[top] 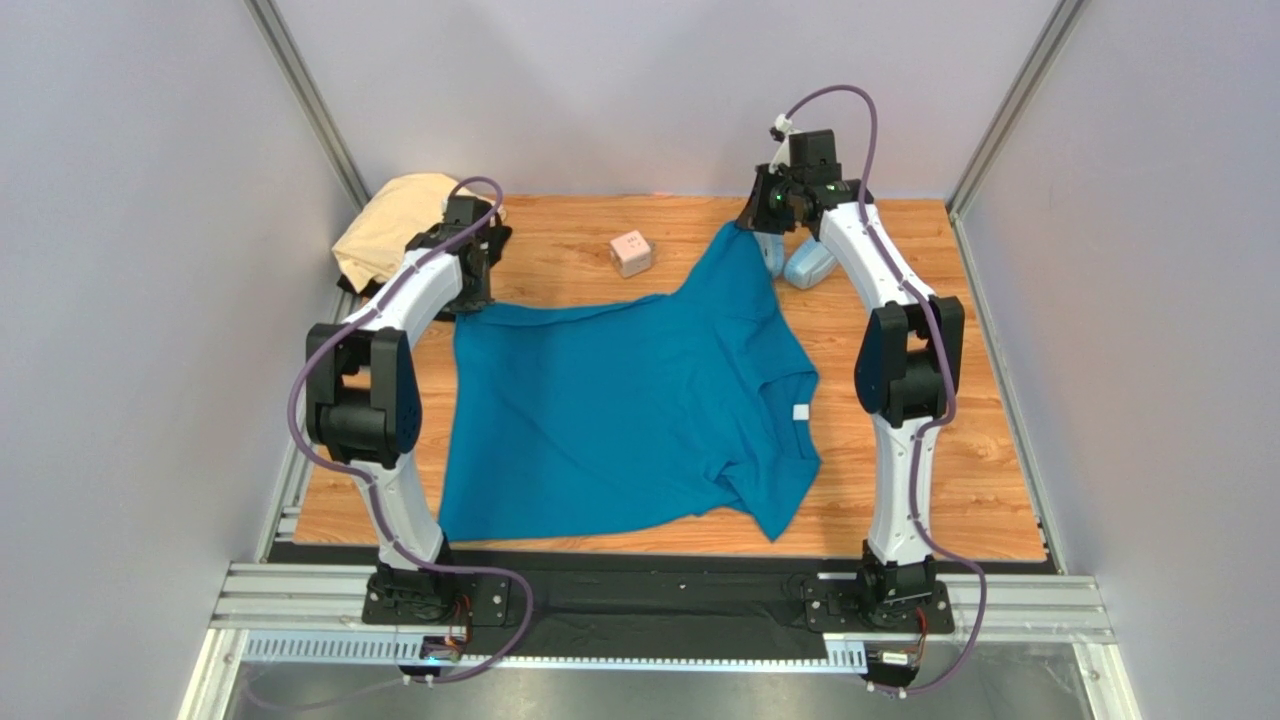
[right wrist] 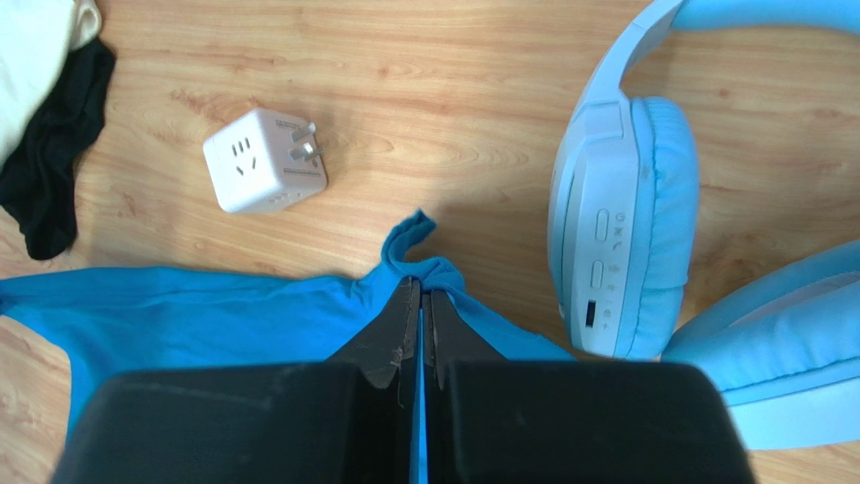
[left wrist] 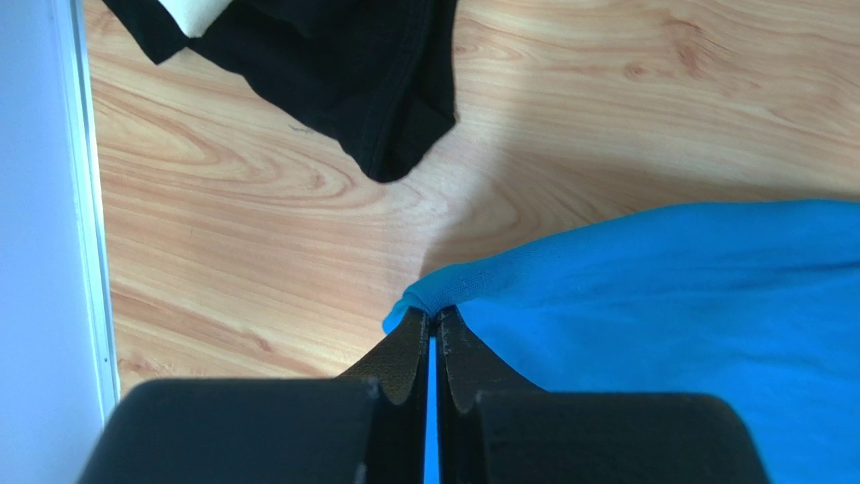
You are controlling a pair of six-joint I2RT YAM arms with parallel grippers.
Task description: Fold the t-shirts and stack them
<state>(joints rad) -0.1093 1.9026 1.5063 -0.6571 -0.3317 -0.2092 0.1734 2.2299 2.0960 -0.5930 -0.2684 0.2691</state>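
Biggest first: wood-grain table (top: 977,450), carrying 3 t-shirts and 2 odd bits.

Spread across the middle, mostly flat: teal-blue t-shirt (top: 616,405). Shows a small white tag (top: 801,413) at the collar on the right side and a sleeve bunched at the near right. Stretches to 2 points along the far edge, 1 at far left and 1 reaching toward far right, with ridged cloth running from that right point back into the body.

Up in the far left corner, heaped and unfolded: pale tan t-shirt (top: 394,218).

Underneath that, sticking out at its edges: black t-shirt (left wrist: 343,71). Lies crumpled, with a rounded edge on bare wood, near the teal corner but apart from it.

Far right: light-blue headphones (right wrist: 626,222). Rest on the wood just beside the teal point, ear pad and side buttons turned toward the right wrist camera.

Now the left end effector (left wrist: 432,321). Pinches tight on the far left corner of the teal-blue t-shirt, with a nub of cloth poking past the tips.

Same at the right end effector (right wrist: 421,292). Clamps hard on the far right corner, with a small curl of cloth standing beyond the fingers.

Smallest last: small pale cube (right wrist: 264,161), socket holes on 1 face and prongs on another. Sits on the wood beyond the shirt's far edge, between the 2 end effectors, touching nothing.
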